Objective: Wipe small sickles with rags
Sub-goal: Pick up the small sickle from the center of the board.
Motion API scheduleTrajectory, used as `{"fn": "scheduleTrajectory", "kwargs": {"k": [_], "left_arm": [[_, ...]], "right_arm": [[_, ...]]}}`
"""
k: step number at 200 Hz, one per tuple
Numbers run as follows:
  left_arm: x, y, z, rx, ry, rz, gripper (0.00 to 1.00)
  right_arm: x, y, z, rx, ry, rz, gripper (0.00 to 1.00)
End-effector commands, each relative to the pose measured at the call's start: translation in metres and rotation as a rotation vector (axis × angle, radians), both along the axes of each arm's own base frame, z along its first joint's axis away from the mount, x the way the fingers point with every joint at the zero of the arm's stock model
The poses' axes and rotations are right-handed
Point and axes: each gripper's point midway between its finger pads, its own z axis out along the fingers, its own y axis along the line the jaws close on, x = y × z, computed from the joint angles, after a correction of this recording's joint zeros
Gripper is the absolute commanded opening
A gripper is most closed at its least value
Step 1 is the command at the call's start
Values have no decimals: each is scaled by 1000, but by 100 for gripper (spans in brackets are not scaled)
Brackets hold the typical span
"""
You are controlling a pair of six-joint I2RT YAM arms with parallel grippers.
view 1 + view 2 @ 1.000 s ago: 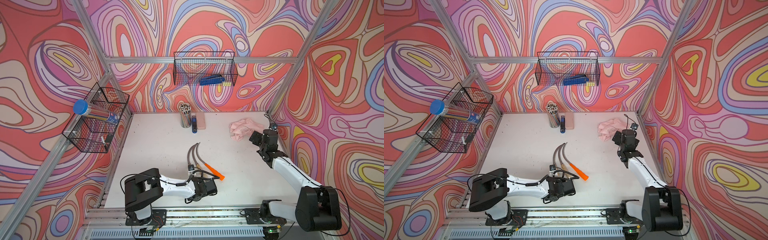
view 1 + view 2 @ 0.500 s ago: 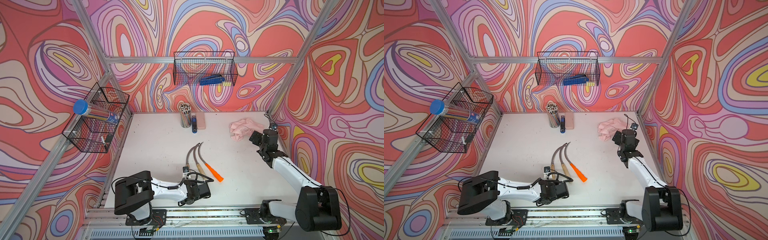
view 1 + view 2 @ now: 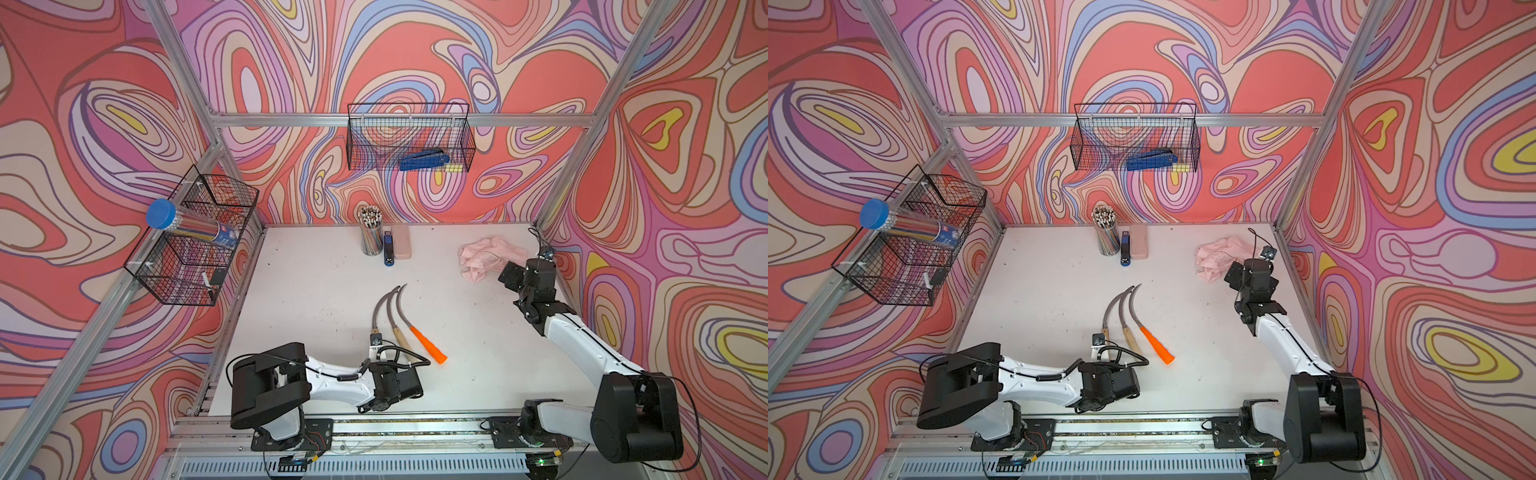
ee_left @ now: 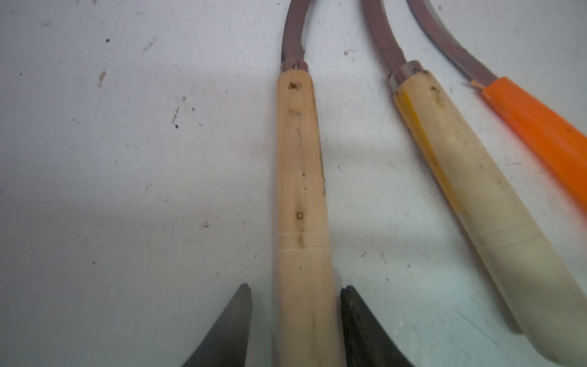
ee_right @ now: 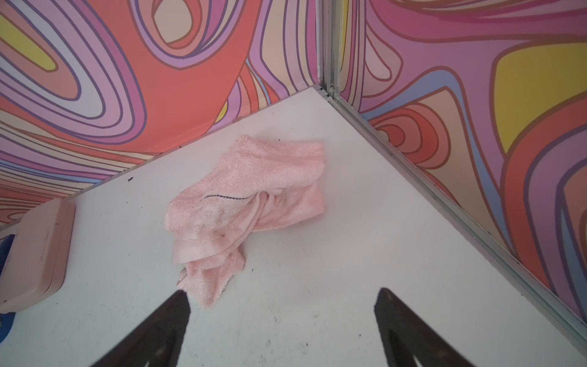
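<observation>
Squarely within the left claw (image 4: 295, 290), one wooden-handled sickle (image 4: 298, 165), seemingly ungripped.

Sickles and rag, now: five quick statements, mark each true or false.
1. Three sickles lie side by side on the table. True.
2. The left tool straddles the orange handle. False: its fingers flank the wooden handle farthest from the orange one.
3. The right tool holds the rag off the table. False: the rag lies on the table, and that tool stands open at its edge.
4. The rag lies near the table's far right corner. True.
5. The pink case lies on the rag. False: it lies beside the blue stapler, apart from the rag.
</observation>
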Motion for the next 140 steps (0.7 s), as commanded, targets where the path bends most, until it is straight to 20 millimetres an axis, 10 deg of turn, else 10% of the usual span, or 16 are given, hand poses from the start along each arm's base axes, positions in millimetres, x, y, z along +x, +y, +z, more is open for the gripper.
{"fn": "scheduleTrajectory", "kwargs": {"k": [1,140], "left_arm": [[-5,1,-10,-5,15,-7,43],[-8,-1,-10,-17,-23,-20,37]], "right_arm": [[1,1,10,3,-21,0,93],[1,1,10,6,-21,-1,93]]}}
